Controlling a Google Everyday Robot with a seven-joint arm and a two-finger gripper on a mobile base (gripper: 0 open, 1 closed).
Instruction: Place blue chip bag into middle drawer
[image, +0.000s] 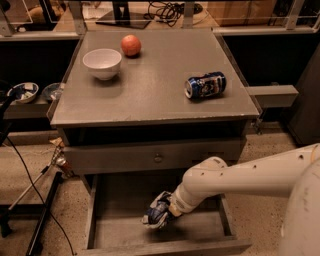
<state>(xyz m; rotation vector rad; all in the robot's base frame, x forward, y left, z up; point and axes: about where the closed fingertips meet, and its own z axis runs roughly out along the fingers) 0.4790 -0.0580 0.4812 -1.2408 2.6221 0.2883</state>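
The blue chip bag is a crumpled dark blue and white foil bag low inside the open middle drawer, near its floor at the centre. My gripper reaches down into the drawer from the right on a white arm and is shut on the blue chip bag. The fingers are mostly hidden behind the bag and the wrist. The drawer is pulled out beneath a closed grey drawer front with a round knob.
On the grey cabinet top stand a white bowl and an orange-red ball at the back left, and a blue-and-white can lies at the right. Cables and stand legs lie on the floor to the left.
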